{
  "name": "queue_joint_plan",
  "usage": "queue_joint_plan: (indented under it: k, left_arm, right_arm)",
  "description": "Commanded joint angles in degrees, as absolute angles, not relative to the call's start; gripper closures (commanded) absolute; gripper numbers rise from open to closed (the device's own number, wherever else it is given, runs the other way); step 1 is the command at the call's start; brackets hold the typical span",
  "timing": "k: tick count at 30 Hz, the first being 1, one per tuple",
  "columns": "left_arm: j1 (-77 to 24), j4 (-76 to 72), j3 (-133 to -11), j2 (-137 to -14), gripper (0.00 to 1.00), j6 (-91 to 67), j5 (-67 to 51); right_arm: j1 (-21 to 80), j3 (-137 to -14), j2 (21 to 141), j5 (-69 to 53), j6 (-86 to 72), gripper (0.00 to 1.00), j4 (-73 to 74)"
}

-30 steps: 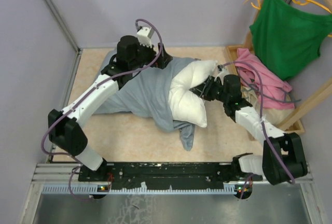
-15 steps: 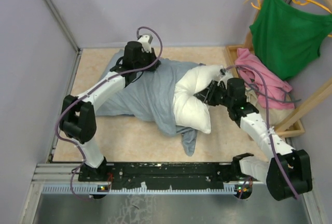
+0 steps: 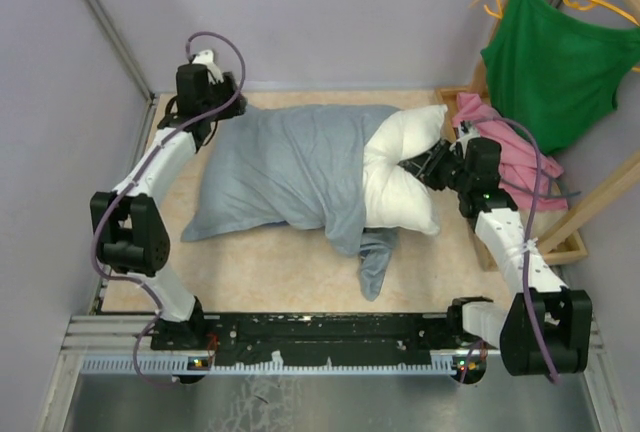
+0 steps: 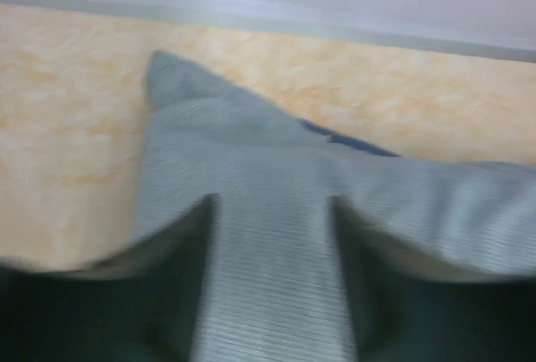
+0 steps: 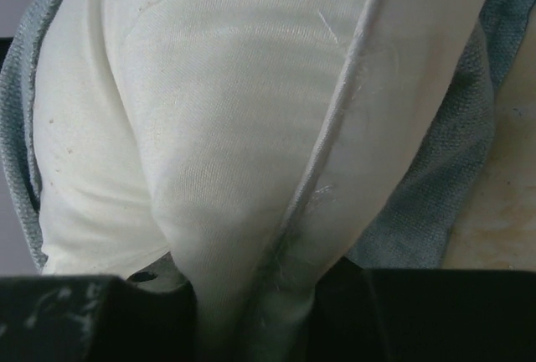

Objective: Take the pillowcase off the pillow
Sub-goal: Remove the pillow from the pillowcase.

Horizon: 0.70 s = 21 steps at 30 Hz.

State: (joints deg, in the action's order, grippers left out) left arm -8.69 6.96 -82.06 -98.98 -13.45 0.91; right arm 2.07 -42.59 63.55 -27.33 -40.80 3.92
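Note:
The pale grey-blue pillowcase (image 3: 285,167) lies stretched across the table's middle, still covering the left part of the white pillow (image 3: 400,177). The pillow's right half sticks out bare. My left gripper (image 3: 208,112) is at the far left corner, half open above the pillowcase's closed end; the left wrist view shows the cloth (image 4: 268,236) beyond the dark fingers (image 4: 167,287). My right gripper (image 3: 425,164) is shut on the pillow's seamed edge (image 5: 276,287), with pillowcase cloth (image 5: 452,186) behind it in the right wrist view.
A pink garment (image 3: 505,147) lies in a wooden tray (image 3: 560,247) at the right. A green tank top (image 3: 550,62) hangs on a wooden rack at the back right. Purple walls close the back and left. A loose flap of pillowcase (image 3: 375,257) trails toward the front.
My left gripper has moved left. My right gripper has drawn the pillow right. More white pillow shows now.

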Motion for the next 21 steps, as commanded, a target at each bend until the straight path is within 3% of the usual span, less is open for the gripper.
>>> queue_joint_plan:
  k: [1, 2, 4, 9, 12, 19, 21]
  left_arm:
    - [-10.6, 9.4, -87.3, -94.1, 0.07, -14.5, -15.5]
    - [-11.4, 8.6, -86.2, -93.1, 0.01, -15.4, -20.8]
    - [-14.8, 8.5, -82.9, -90.8, 0.0, -15.6, -24.1]
    - [-27.6, 12.1, -75.6, -87.8, 0.0, -13.3, -12.5]
    - [-29.2, 12.5, -71.6, -88.1, 0.03, -16.2, -10.0]
    - [-29.2, 17.7, -69.3, -87.8, 0.41, -15.1, 1.6]
    - [-29.2, 20.0, -69.4, -87.9, 0.6, -15.4, 6.3]
  right_arm:
    - [1.7, -46.7, 65.4, -26.3, -42.1, 1.0, -3.1]
    - [1.8, -46.6, 65.5, -26.2, -41.9, 1.0, -3.1]
    - [1.9, -46.4, 65.4, -26.1, -41.3, 1.0, -3.0]
    - [2.1, -45.3, 64.8, -25.6, -40.0, 1.0, -2.0]
    - [2.2, -45.7, 65.0, -26.0, -39.9, 1.0, -1.6]
    - [2.2, -47.2, 65.4, -26.0, -39.1, 1.0, -0.4]
    - [2.2, -47.3, 65.6, -25.9, -39.1, 1.0, -0.2]
